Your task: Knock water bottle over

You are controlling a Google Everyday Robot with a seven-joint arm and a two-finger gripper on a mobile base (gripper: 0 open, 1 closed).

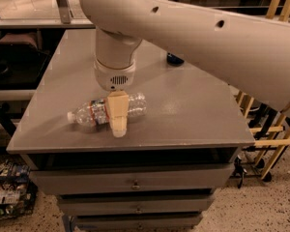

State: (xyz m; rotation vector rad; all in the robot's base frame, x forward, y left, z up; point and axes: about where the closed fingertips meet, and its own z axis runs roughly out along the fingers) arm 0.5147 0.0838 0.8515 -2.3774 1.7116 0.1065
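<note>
Hand (118, 117) hangs over the water bottle (88, 114) lying on the counter (193, 115); its opening I cannot tell. Knocking seems done; next, retreat upward.

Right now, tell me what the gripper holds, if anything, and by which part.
Cannot tell: the gripper sits across the middle of the water bottle, which lies sideways on the gray table.

Mid-section of water bottle (135, 105): hidden behind hand (118, 123), front left of desk (198, 115). Dark blue item (175, 59) at desk rear: mostly behind arm (208, 37), unidentifiable. Desk's rear right corner: likewise. Arm: cut off at top and right edges.
</note>
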